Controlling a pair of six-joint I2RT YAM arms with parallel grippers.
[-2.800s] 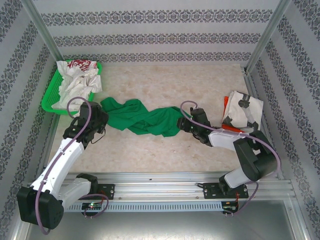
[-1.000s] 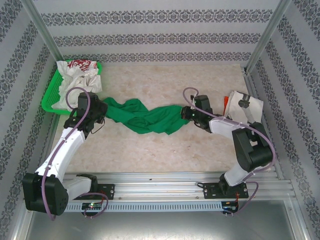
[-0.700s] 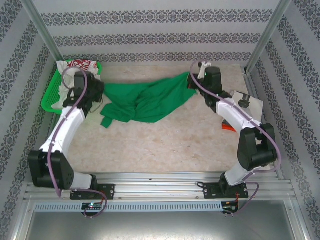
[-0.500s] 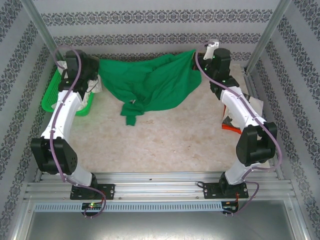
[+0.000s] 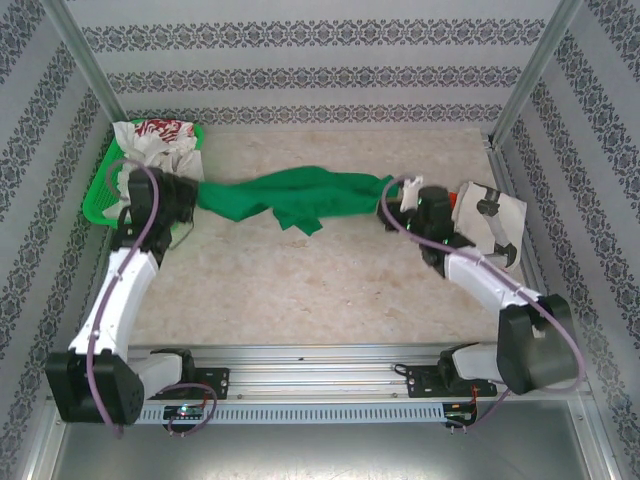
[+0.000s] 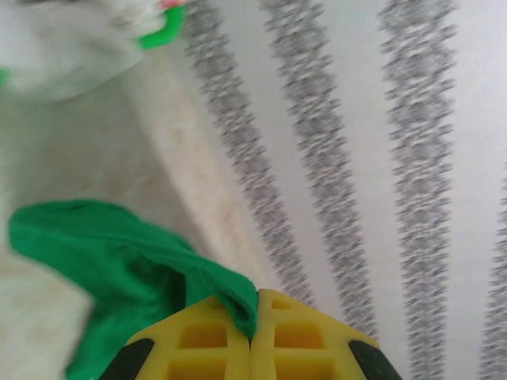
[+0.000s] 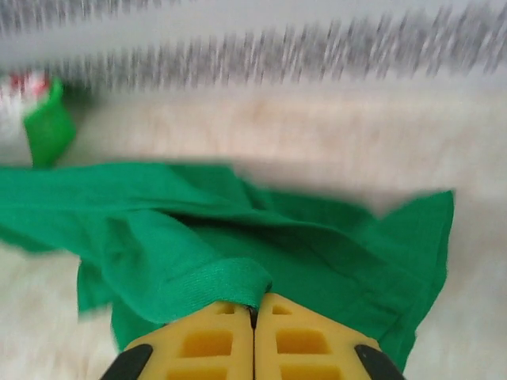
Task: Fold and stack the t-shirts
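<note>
Plain bright green soft cloth t-shirt (image 5: 290, 197) hangs loosely bunched between raised hands above beige marbled counter (image 5: 300, 290). One end just beside bright green plastic mesh basket (image 5: 97, 205), rest stretches away from it.
Left hand (image 6: 252, 321): clenched on shirt edge at basket end.
Right hand (image 7: 253, 313): clenched on hem fold at end far from basket.
Handling, judged: light, limp, not slippery; sags and twists between holds. Best gripped at opposite corners or shoulder seams, pulled taut.
Crumpled white t-shirts (image 5: 150, 165) heaped in basket.

table (image 5: 330, 285) | green t-shirt (image 5: 290, 195) mid-back | basket (image 5: 97, 207) back-left | white t-shirt (image 5: 495, 218) right
</note>
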